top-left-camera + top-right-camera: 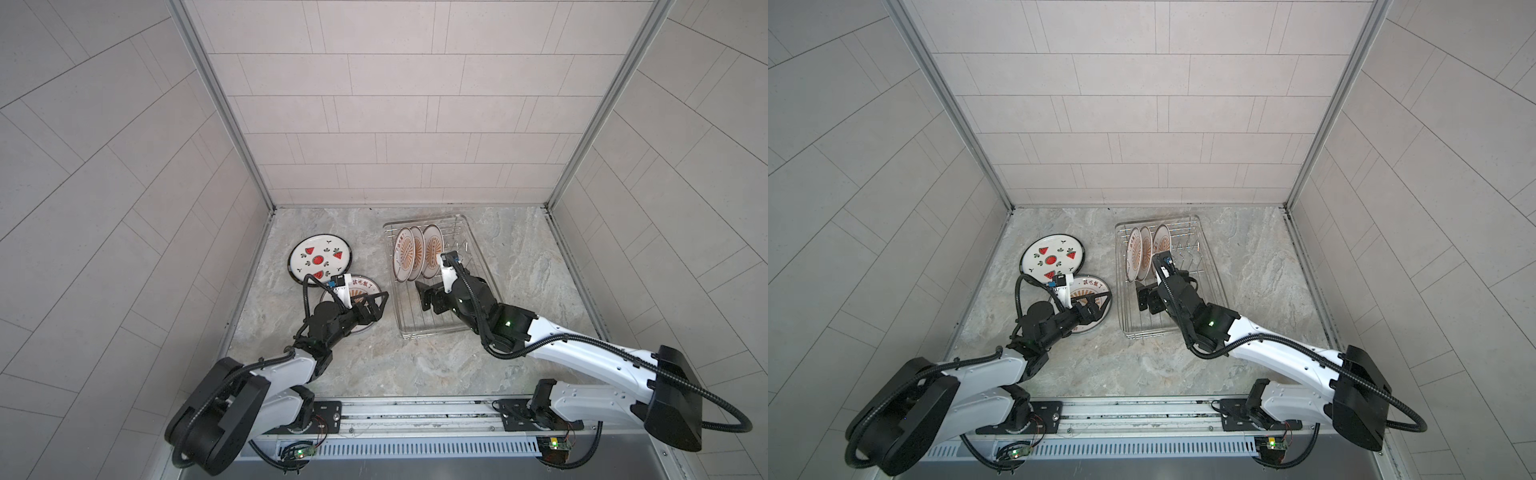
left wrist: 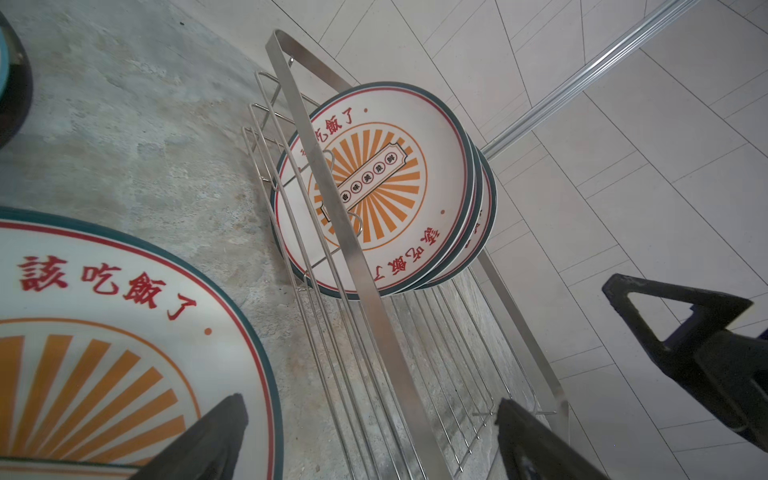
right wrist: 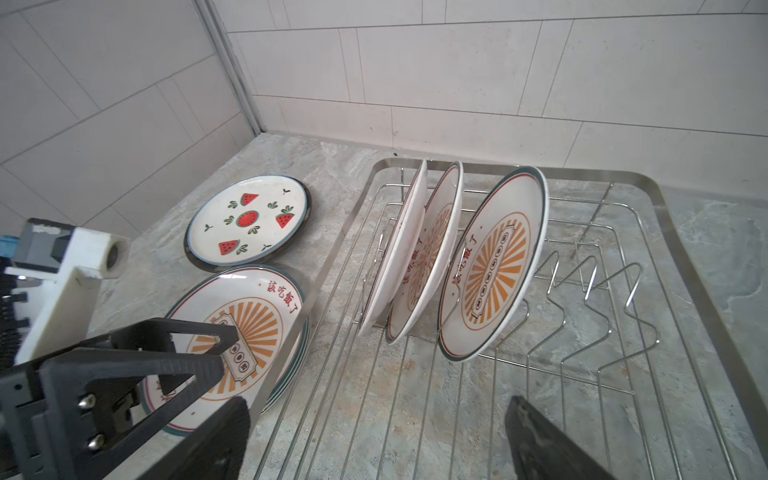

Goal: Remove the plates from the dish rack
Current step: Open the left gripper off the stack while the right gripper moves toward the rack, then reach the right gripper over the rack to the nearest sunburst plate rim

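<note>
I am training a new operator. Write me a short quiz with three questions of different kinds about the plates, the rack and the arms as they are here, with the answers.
1. How many plates stand upright in the dish rack?
2. True or false: the left tool grips a plate.
3. Which print has the flat plate lying farthest from the rack? A. sunburst B. watermelon slices C. no print
Key: 1. three; 2. false; 3. B

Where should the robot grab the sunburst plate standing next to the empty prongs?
The sunburst plate stands on edge in the dish rack, so pinch its top rim from above, probably; empty prongs leave room on that side.
</note>
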Controlling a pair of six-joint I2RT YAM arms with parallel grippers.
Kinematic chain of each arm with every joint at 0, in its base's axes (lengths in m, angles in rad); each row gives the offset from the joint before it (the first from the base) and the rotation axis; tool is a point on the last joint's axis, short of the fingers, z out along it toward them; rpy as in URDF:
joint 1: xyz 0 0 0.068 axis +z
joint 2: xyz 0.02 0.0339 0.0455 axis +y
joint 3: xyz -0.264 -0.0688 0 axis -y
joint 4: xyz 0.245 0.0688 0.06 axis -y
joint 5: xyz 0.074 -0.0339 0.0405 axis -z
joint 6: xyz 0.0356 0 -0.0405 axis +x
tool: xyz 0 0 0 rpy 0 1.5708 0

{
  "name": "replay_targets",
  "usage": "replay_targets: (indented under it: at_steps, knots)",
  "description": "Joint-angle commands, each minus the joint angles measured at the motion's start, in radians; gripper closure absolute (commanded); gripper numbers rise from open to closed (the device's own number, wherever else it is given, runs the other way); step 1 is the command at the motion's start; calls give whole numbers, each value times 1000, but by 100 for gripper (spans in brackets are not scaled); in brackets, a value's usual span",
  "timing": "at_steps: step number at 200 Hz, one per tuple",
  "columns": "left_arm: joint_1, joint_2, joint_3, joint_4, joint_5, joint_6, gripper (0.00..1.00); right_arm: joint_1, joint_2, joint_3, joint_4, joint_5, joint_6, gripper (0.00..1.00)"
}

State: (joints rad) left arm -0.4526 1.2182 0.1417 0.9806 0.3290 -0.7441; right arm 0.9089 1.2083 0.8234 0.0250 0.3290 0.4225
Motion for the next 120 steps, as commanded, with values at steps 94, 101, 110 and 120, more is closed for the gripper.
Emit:
replay_targets:
  at_steps: [94,101,110,120]
  knots:
    - [0,-113,-49,52,-110,-26,0,-76,324,373,-187,117,4,35]
    - [-1,-127,-52,43,-120,-23,0,-76,341,396,-203,117,4,38]
    - [0,-149,-58,34,-131,-21,0,-77,366,430,-229,126,5,41]
    - [0,-177,-69,28,-143,-20,0,-80,401,475,-269,146,10,44]
